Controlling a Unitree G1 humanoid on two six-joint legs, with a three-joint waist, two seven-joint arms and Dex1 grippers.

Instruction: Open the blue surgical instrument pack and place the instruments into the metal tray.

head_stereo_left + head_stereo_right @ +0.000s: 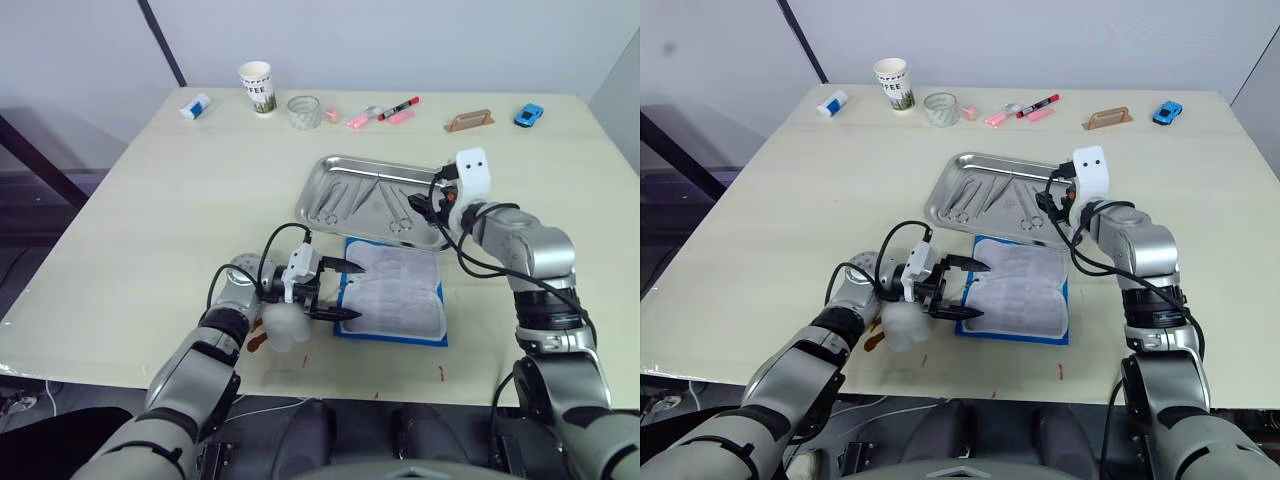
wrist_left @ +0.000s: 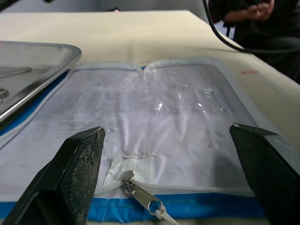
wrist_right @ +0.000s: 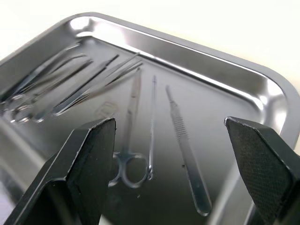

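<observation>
Pack (image 1: 397,292) unzipped, lining up | instruments (image 3: 140,122) in tray (image 1: 330,175) | left gripper (image 1: 347,290) wide, empty — right gripper (image 3: 171,140) likewise, over tray.

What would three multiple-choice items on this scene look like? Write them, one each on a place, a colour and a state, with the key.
1. Where do the instruments lie?
A. in the metal tray
B. on the opened blue surgical instrument pack
C. beside the paper cup

2. What colour is the toy car at the table's far edge?
A. red
B. blue
C. green

3. How do the right gripper fingers stand?
A. shut on an instrument
B. shut on nothing
C. open, holding nothing

Key:
1 A: the right wrist view shows slim metal tools resting on the tray floor, while the pack's pale lining lies bare.
2 B: it shows bright blue in the head views.
3 C: the two black fingers stand wide apart over the tray with nothing between them.
</observation>
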